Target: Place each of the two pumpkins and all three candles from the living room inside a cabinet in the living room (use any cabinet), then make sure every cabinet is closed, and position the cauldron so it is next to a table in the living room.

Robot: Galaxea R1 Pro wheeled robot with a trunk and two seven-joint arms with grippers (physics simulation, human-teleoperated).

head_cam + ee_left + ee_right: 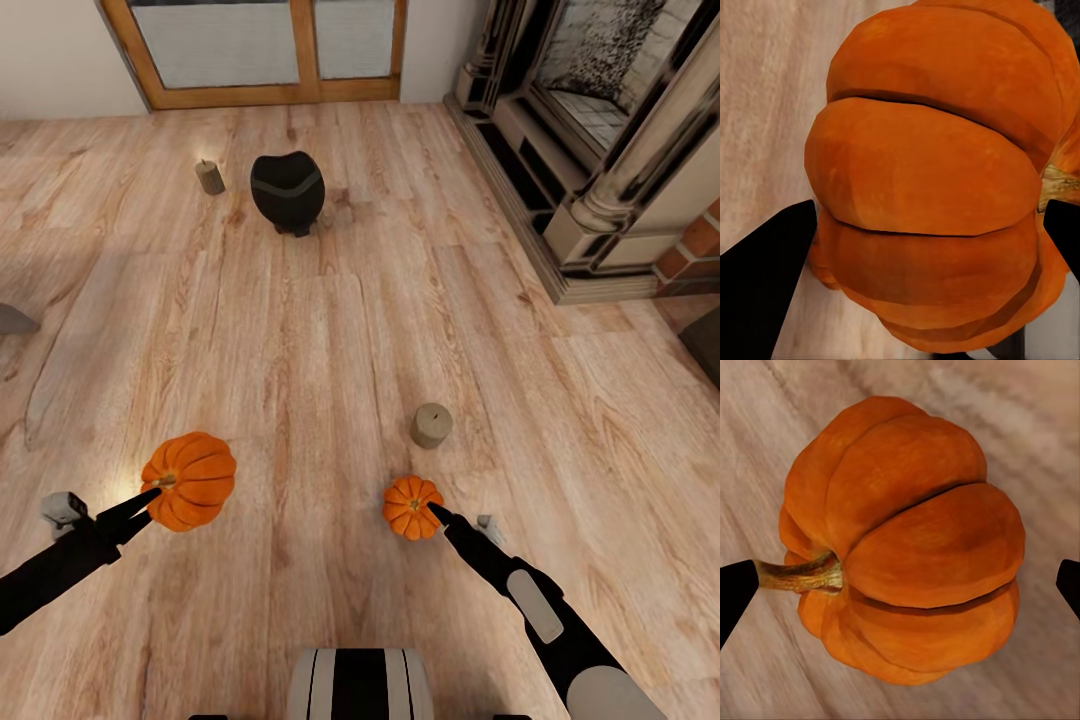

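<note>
**Both arms at the pumpkins, pickup under way**

Nearest the robot, the left end effector reaches the larger-looking pumpkin on the plank floor; in the left wrist view its dark fingers sit on either side of the ribbed body, close against it, so it looks closed on the pumpkin (whether it is lifted clear of the floor cannot be told). The right end effector is at the second pumpkin; in the right wrist view that pumpkin sits upright on the boards, stem toward one fingertip, with the fingers spread wide and not yet pressing.

Just beyond the right pumpkin stands a candle. Farther off, toward the glass doors, the cauldron stands with another candle just beside it.

The step in hand seems to be grasping both pumpkins. Next, the right fingers would need to close, then both arms lift and the robot carries the load to a cabinet.
</note>
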